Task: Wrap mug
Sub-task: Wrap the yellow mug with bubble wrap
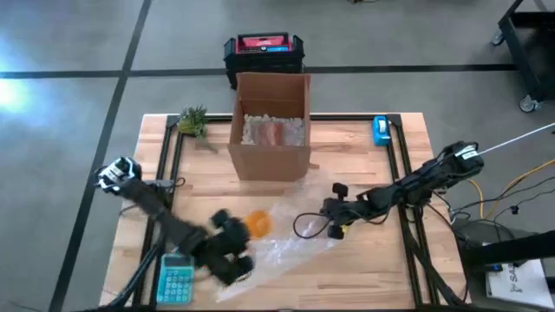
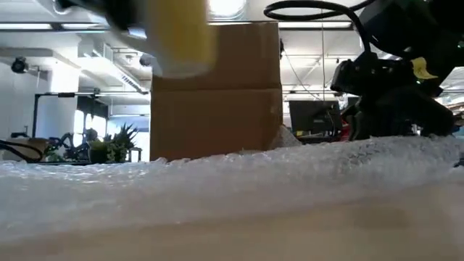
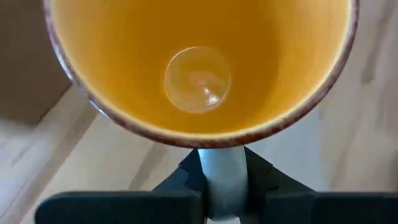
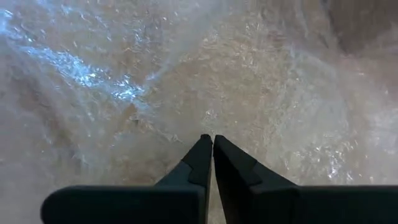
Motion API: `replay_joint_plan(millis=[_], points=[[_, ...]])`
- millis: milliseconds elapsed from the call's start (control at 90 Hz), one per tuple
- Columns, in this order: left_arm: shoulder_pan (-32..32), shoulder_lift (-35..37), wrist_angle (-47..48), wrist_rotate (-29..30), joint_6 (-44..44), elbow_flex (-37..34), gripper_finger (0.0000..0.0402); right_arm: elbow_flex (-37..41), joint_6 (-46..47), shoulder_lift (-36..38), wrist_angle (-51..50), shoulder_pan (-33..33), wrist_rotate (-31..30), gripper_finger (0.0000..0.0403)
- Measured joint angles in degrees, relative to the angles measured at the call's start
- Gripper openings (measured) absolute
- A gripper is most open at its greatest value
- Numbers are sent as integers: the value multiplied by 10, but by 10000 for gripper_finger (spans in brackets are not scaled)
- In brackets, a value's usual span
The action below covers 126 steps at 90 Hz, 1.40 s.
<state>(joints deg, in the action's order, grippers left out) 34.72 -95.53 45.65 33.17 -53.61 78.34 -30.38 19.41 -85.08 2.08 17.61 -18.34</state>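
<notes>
An orange mug (image 1: 257, 223) with a pale outside (image 2: 178, 36) hangs over the near left part of a clear bubble wrap sheet (image 1: 290, 243) spread on the table. My left gripper (image 1: 236, 243) is shut on it, and in the left wrist view the mug's open mouth (image 3: 199, 68) faces the camera. At the sheet's right edge my right gripper (image 1: 332, 224) is low and shut on the wrap (image 4: 186, 93). My left gripper pinches the mug's pale handle (image 3: 222, 180) between its two fingers, coming from the table's near left. The mug is lifted clear above the wrap, its mouth turned back toward the wrist. My right gripper has its fingertips (image 4: 202, 149) closed together on the bubble wrap near its right edge (image 1: 325, 227), slanting down from the table's right. Creases in the wrap run toward the tips. The sheet lies on the table; one layer or several, I cannot tell.
An open cardboard box (image 1: 270, 126) with padding inside stands at the far middle. A teal calculator (image 1: 176, 279) lies at the near left, a small plant (image 1: 192, 121) at the far left, a blue tape dispenser (image 1: 381, 130) at the far right. Black rails (image 1: 403, 173) frame the table.
</notes>
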Motion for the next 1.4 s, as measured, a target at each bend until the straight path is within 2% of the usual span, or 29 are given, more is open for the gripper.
replay_joint_plan(millis=[100, 167, 256, 467, 744, 967, 1089, 1244, 1400], points=[[-64, -1, -135, -64, 97, -46, 27, 0, 1, 0, 1, 0, 10, 18], [-92, -6, -191, -100, 130, -75, 27, 0, 1, 0, 1, 0, 10, 31], [-110, -15, -232, -133, 139, -104, 27, 0, 1, 0, 1, 0, 9, 52], [-109, -40, -318, -167, 141, -141, 27, 0, -6, 0, 3, 0, 3, 113], [-112, -82, -314, -179, 153, -143, 32, -1, -7, 1, 4, -1, 3, 168], [-114, -77, -314, -183, 154, -143, 125, -4, -18, 1, 2, -1, 3, 186], [-114, -64, -281, -192, 156, -121, 170, -20, -29, 1, -14, -1, 11, 190], [-107, -35, -169, -192, 142, -76, 209, -68, -36, 6, -75, -1, 58, 188], [-82, -21, -100, -171, 125, -68, 222, -119, -36, 7, -105, 5, 157, 183]])
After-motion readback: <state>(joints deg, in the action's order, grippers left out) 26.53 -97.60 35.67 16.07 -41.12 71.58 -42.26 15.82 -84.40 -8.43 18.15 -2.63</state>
